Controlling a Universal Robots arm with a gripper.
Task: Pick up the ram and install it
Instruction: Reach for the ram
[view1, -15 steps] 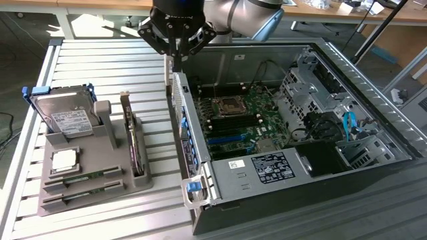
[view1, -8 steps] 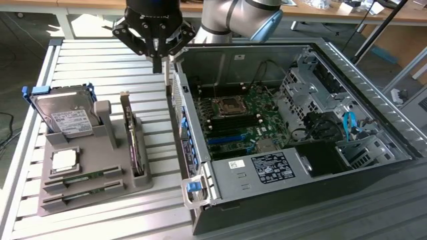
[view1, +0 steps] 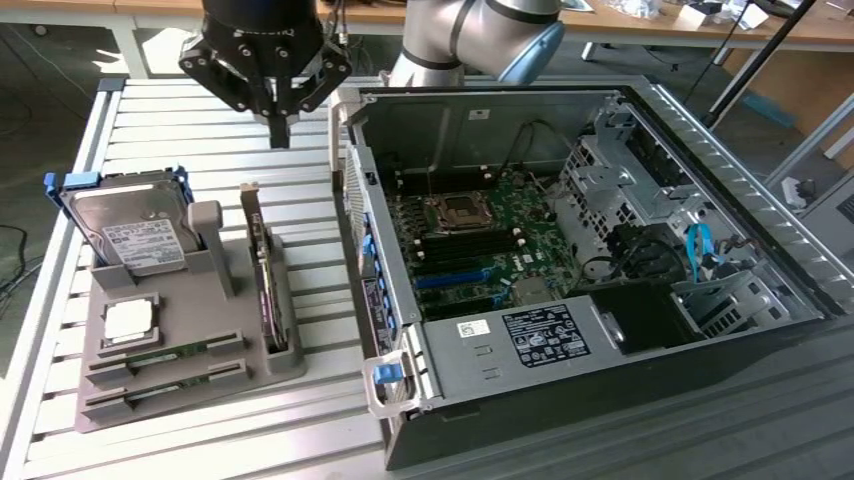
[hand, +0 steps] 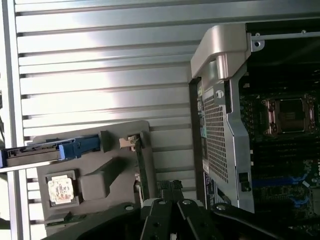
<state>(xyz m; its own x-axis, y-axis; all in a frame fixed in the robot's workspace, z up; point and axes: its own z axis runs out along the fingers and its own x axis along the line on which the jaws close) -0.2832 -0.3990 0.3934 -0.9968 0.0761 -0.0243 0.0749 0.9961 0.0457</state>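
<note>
Gripper (view1: 279, 130) pinched shut and empty above slatted table (view1: 174, 110); exterior view has ram (view1: 158, 356) and twin stick (view1: 163, 385) slotted in gray holder (view1: 220, 340), while wrist view gives probably a CPU (hand: 61, 190).

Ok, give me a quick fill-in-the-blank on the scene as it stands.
1. The gripper is ___ and holds nothing.
2. ___ ram sticks lie in the grey holder.
3. The bracket around the hard drive is coloured ___.
Missing words: shut; two; blue.
</note>
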